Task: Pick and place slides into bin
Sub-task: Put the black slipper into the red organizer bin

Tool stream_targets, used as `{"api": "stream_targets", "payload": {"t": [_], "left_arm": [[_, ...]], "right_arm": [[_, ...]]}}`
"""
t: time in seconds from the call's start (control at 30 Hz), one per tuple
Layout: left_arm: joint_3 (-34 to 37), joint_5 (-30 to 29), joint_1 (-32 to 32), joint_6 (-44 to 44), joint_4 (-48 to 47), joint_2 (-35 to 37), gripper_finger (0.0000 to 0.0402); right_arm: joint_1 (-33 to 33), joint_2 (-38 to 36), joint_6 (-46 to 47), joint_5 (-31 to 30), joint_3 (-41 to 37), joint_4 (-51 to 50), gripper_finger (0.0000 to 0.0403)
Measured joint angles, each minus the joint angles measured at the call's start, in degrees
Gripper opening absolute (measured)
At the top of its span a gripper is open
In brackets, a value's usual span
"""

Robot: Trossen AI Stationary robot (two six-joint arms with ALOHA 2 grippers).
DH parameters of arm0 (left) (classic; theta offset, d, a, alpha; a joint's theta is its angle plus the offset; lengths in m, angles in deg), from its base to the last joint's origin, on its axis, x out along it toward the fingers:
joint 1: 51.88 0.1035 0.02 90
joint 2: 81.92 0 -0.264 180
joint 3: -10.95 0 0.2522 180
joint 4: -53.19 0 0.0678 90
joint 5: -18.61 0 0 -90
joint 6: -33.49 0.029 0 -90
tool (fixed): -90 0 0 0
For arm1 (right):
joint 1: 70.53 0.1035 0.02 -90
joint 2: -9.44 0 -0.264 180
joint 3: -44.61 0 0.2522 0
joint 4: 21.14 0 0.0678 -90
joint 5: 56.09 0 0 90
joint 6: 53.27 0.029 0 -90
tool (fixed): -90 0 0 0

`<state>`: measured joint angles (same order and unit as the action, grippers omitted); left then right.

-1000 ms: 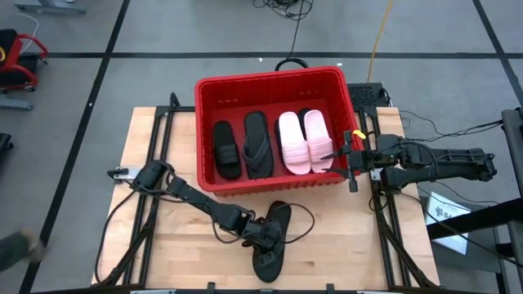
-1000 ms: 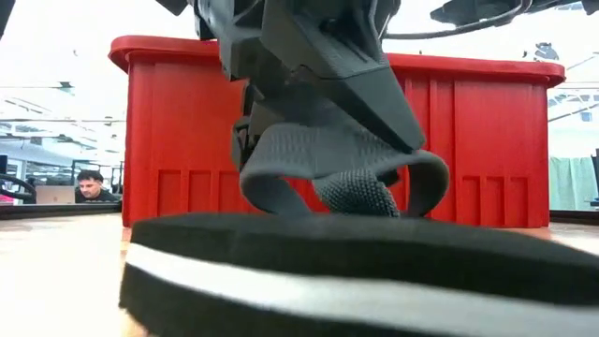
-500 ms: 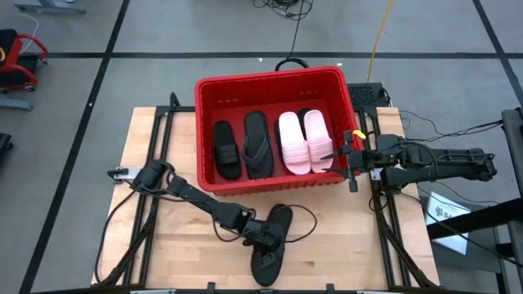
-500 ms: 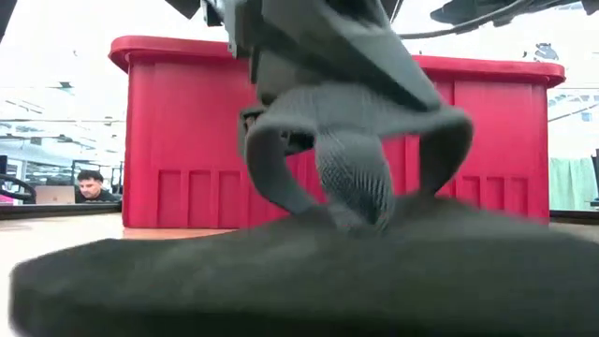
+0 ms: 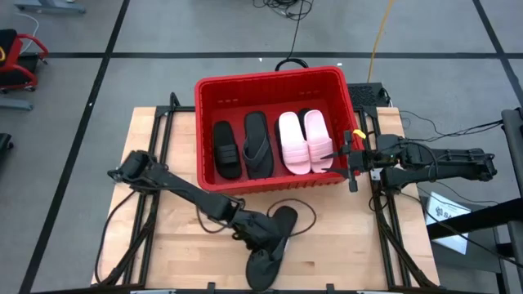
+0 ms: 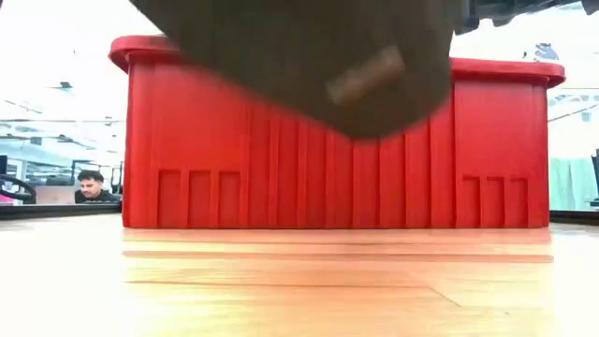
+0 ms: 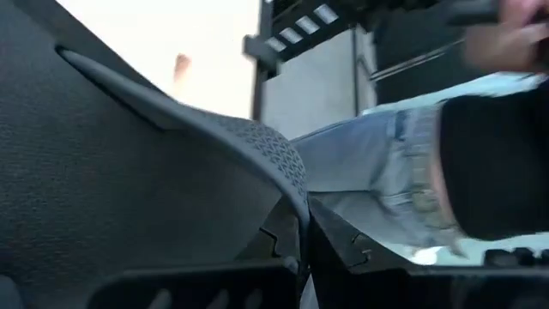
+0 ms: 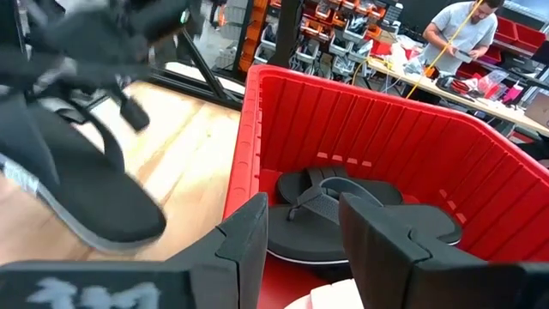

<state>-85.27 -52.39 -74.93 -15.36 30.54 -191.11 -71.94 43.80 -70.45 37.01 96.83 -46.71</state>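
Observation:
A black flip-flop (image 5: 270, 255) hangs over the near middle of the table, in front of the red bin (image 5: 270, 77), with my left gripper (image 5: 261, 233) shut on it. In the low view only its dark sole (image 6: 309, 65) shows, above the bare wood. In the bin lie a black slide (image 5: 226, 151), another black flip-flop (image 5: 258, 145) and a pink pair (image 5: 304, 143), flat on its floor. My right gripper (image 5: 353, 159) waits open at the bin's right wall, its fingers (image 8: 249, 232) touching nothing. My left gripper pinches the flip-flop's textured thong strap (image 7: 266, 150) between its two fingers. It comes slanting down from the table's left side. The flip-flop (image 8: 77, 189) hangs tilted below the fingers, lifted clear of the table.
A black cable loop (image 5: 306, 216) from my left arm hangs over the wood beside the held flip-flop. The bin's near wall (image 6: 309, 168) stands right behind it. Bare wood lies to the left (image 5: 163, 245) and right (image 5: 359, 245). People show beyond the table (image 6: 91, 184).
My left gripper has taken hold of the flip-flop's strap and gone up, tipping a little toward level. The flip-flop, which lay flat on the table, now hangs tilted and clear of it, shifted slightly toward the near edge.

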Motion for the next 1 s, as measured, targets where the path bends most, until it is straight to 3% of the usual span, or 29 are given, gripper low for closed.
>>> {"api": "stream_targets", "payload": {"t": [0.27,0.53,0.8,1.0], "left_arm": [[-0.02,-3.66,-0.52,-3.52,-3.89,10.69,0.0001],[-0.04,-17.8,0.13,-0.49,-7.95,22.29,0.0001],[-0.07,-36.28,3.67,10.28,-16.34,30.06,0.0001],[-0.04,-41.16,10.85,15.61,-25.38,32.37,0.0001]], "right_arm": [[0.0,-0.02,0.23,0.0,0.0,0.36,0.0134],[0.0,0.01,0.23,0.0,-0.02,0.36,0.0134],[0.0,0.01,0.2,0.0,-0.02,0.36,0.0134],[0.01,0.01,0.08,0.0,-0.02,0.36,0.0134]]}}
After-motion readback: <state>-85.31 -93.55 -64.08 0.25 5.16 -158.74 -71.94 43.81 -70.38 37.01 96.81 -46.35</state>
